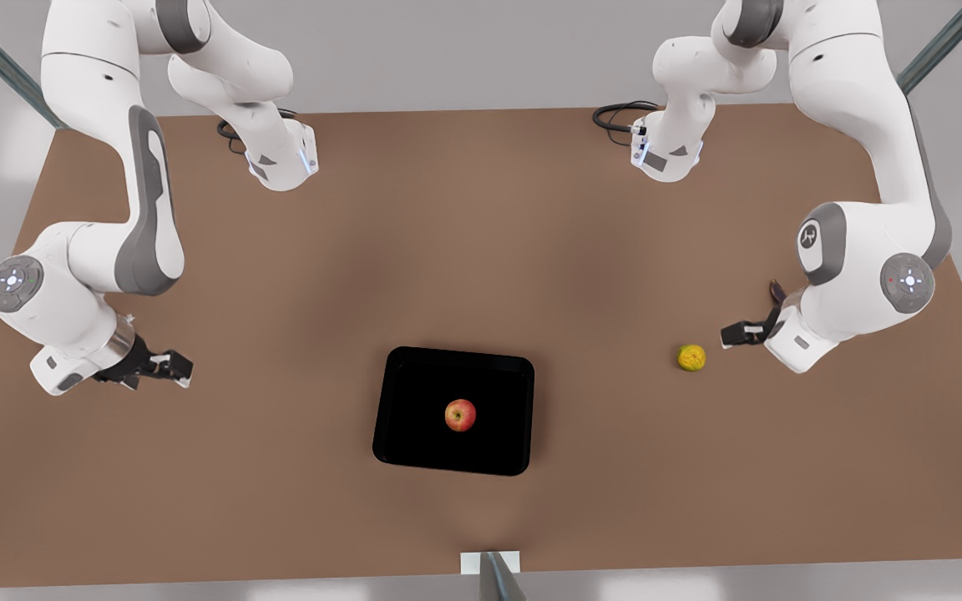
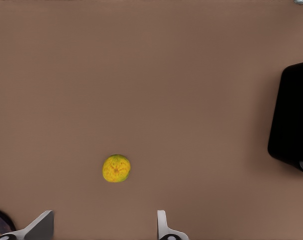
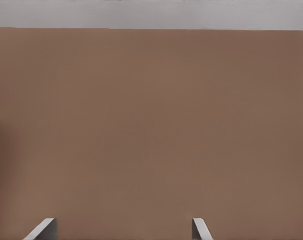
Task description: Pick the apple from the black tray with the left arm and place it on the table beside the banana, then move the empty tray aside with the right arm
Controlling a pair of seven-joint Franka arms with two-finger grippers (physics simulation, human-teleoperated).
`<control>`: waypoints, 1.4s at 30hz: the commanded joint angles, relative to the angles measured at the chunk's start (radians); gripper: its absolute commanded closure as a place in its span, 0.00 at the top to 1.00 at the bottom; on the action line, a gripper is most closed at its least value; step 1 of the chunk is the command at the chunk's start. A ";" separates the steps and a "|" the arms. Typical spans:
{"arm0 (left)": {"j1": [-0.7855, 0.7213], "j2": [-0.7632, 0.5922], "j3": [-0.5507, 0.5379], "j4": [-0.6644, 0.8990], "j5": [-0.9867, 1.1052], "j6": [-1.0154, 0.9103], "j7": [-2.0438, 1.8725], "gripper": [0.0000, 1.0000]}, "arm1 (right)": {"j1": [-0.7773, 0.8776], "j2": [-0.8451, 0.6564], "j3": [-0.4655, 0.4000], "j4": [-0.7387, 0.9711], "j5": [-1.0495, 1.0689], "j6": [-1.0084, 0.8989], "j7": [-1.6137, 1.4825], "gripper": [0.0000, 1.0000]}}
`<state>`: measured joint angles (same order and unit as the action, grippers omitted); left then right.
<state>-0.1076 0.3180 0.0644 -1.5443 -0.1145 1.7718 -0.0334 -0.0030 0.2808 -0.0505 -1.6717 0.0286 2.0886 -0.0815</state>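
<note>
Table (image 1: 481, 234): matt brown top, spans most of the front view.
Black tray (image 1: 453, 411): lower centre, glossy with a low rim; likely stiff and slick, so best taken by the rim.
Left gripper (image 1: 727, 335): front view's right, near the yellow-green fruit (image 1: 691, 357); fingers spread, nothing held.
Right gripper (image 1: 180, 368): front view's left, waiting, fingers apart, empty.
Apple (image 1: 460, 415): centre of tray; likely firm, smooth, prone to rolling, so grip across its widest part.
Banana (image 1: 777, 290): dark sliver beside the left arm's wrist.
</note>
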 commanded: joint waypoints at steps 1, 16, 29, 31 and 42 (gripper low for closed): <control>-0.001 0.000 0.000 0.001 -0.001 0.043 -0.020 1.00 | 0.001 0.001 0.000 0.003 -0.022 0.034 0.011 1.00; -0.535 0.453 -0.137 0.518 0.107 0.262 -1.034 1.00 | 0.000 0.067 -0.009 0.113 -0.036 -0.038 0.003 1.00; -0.572 0.647 -0.106 0.549 0.159 0.633 -0.951 1.00 | 0.003 0.080 -0.008 0.162 -0.009 -0.047 0.011 1.00; -0.575 0.670 -0.080 0.550 0.173 0.644 -0.947 1.00 | 0.006 0.080 -0.005 0.162 -0.012 -0.047 0.012 1.00; -0.621 0.808 -0.041 0.616 0.246 0.775 -0.962 1.00 | 0.017 0.078 0.012 0.164 -0.024 -0.047 0.014 1.00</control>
<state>-0.7281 1.1241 0.0245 -0.9344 0.1109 2.4950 -0.8571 0.0145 0.3586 -0.0380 -1.5085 0.0015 2.0433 -0.0686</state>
